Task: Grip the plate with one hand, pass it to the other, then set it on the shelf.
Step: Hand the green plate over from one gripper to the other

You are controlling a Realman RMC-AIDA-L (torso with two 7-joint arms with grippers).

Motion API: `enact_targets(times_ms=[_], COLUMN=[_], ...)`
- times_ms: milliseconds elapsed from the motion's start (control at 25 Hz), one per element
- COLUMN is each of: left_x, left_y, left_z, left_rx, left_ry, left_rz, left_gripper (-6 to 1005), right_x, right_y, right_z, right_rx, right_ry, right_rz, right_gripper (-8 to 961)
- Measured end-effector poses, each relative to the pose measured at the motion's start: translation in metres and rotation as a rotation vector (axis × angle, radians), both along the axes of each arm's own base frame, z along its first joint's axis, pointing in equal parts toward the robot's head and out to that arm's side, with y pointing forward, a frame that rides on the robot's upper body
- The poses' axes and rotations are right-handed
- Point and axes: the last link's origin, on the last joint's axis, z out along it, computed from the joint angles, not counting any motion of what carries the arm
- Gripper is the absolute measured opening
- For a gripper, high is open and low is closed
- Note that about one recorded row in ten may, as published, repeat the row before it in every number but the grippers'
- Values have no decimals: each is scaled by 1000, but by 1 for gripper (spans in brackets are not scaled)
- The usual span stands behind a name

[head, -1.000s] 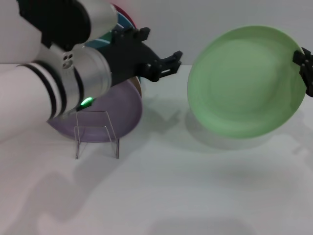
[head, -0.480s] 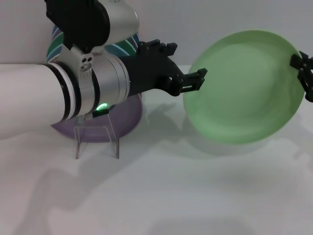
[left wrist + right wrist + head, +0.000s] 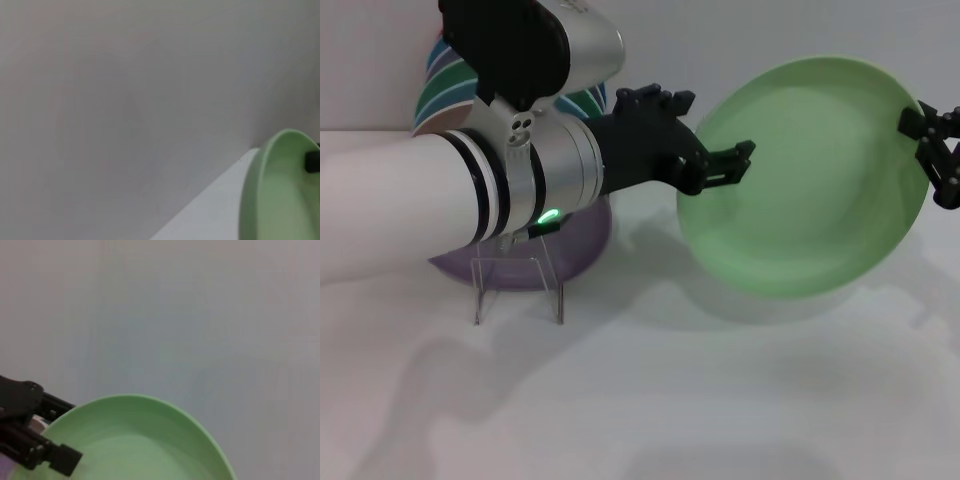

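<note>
cataloguing from the head view, we took the plate point(image 3: 800, 180) as our landmark. it hung tilted in the air above the white table point(image 3: 720, 400), its hollow face turned toward us, pale mint green.

item, right gripper point(image 3: 932, 152): at the plate's right rim, fingers pinched onto the rim and carrying it.

item, left gripper point(image 3: 720, 165): at the plate's opposite rim, fingers parted; one fingertip point(image 3: 732, 160) overlapped the plate's edge, and we could not tell whether it touched. the right wrist view showed a black finger point(image 3: 55, 456) at the plate point(image 3: 135, 440) rim.

item, shelf point(image 3: 518, 280): well apart from the plate, on the left gripper's side, a clear rack standing on the table.

item, purple plate point(image 3: 580, 235): propped in the shelf.

item, striped plate point(image 3: 450, 75): behind the purple one, mostly hidden by the left arm point(image 3: 410, 210).
</note>
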Motion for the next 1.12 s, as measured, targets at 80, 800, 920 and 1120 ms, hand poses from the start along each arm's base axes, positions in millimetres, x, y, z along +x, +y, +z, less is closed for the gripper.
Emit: enact_targets(times_ms=[80, 800, 920, 1120], left_x=[-1, 2, 4, 9], left_y=[1, -6, -6, -8], left_z=[2, -2, -2, -1], left_rx=[17, 67, 75, 88], left_ry=[-11, 41, 35, 26], left_rz=[2, -113, -127, -169], left_gripper=[665, 350, 281, 174], right_x=[-1, -1, 1, 12], right_y=[0, -11, -13, -16], right_z=[0, -10, -11, -13], right_rx=[-4, -75, -82, -78], right_ry=[1, 70, 99, 180], right_rz=[5, 49, 46, 6], right_gripper=[23, 32, 34, 198])
